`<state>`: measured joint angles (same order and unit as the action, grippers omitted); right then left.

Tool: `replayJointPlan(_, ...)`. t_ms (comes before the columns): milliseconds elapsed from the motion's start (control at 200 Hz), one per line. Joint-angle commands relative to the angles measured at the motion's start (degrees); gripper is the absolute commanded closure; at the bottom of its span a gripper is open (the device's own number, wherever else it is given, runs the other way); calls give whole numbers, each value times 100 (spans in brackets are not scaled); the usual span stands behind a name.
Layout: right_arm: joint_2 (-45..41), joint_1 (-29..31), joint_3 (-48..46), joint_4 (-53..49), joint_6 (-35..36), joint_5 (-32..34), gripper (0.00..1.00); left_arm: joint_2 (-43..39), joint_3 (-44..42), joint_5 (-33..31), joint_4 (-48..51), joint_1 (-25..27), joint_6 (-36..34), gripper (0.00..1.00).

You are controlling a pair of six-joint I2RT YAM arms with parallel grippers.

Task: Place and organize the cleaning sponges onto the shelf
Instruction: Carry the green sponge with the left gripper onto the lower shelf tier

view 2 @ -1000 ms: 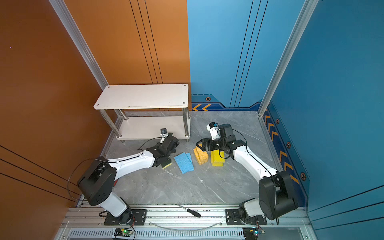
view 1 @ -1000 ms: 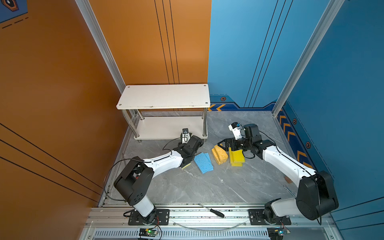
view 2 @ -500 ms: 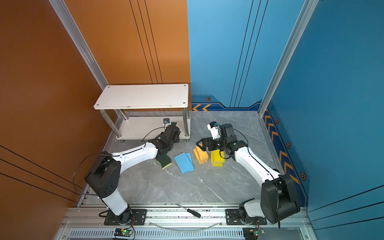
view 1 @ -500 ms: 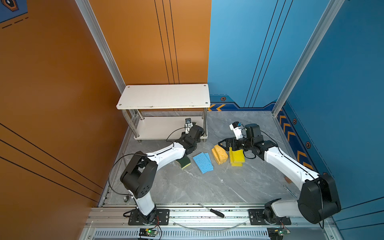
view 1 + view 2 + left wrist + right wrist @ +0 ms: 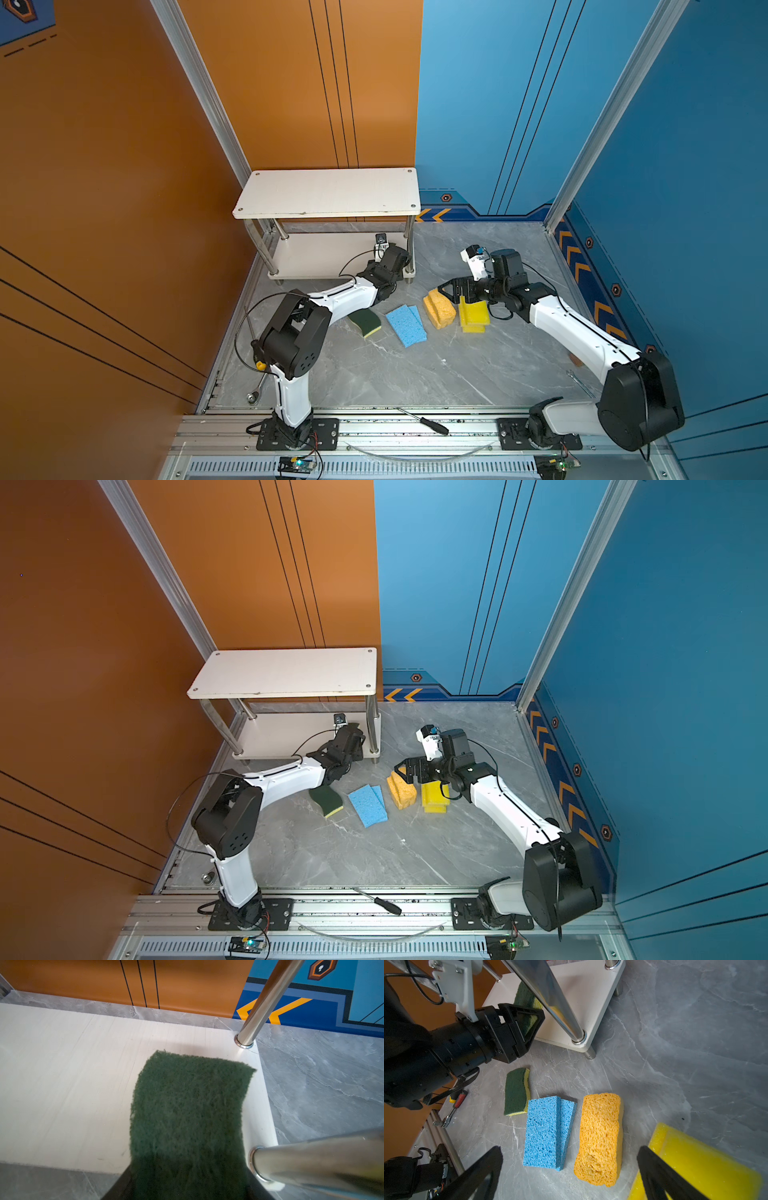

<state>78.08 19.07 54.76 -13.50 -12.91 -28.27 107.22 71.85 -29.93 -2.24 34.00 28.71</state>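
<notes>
The shelf (image 5: 328,193) stands at the back left, its lower board (image 5: 72,1084) bare. My left gripper (image 5: 187,1186) is part open around a wavy green-and-yellow sponge (image 5: 187,1115), holding it over the lower board's right end between two chrome legs; the right wrist view shows that gripper (image 5: 527,1020) too. On the floor lie another green sponge (image 5: 365,323), two blue sponges (image 5: 406,325), orange sponges (image 5: 439,308) and stacked yellow sponges (image 5: 473,316). My right gripper (image 5: 569,1150) is open, hovering over the orange sponge (image 5: 600,1138); in a top view it (image 5: 451,289) hangs by the orange and yellow sponges.
A chrome leg (image 5: 311,1167) passes close beside the held sponge. A screwdriver (image 5: 430,424) lies on the front rail and a wrench (image 5: 253,395) at the floor's left edge. Orange and blue walls close in the floor on three sides.
My left arm has moved farther in over the shelf's lower board, carrying one green sponge and leaving the other on the floor. The right gripper has hardly moved.
</notes>
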Motion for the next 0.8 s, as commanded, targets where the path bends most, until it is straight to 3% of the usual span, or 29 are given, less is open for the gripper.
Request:
replayJointPlan(0, -127, -59, -76, -147, 87, 84, 0, 165, 171, 243, -202, -86, -216, 43)
replayJointPlan(796, -39, -70, -111, -140, 60, 118, 0, 650, 669, 565, -166, -306, -472, 42)
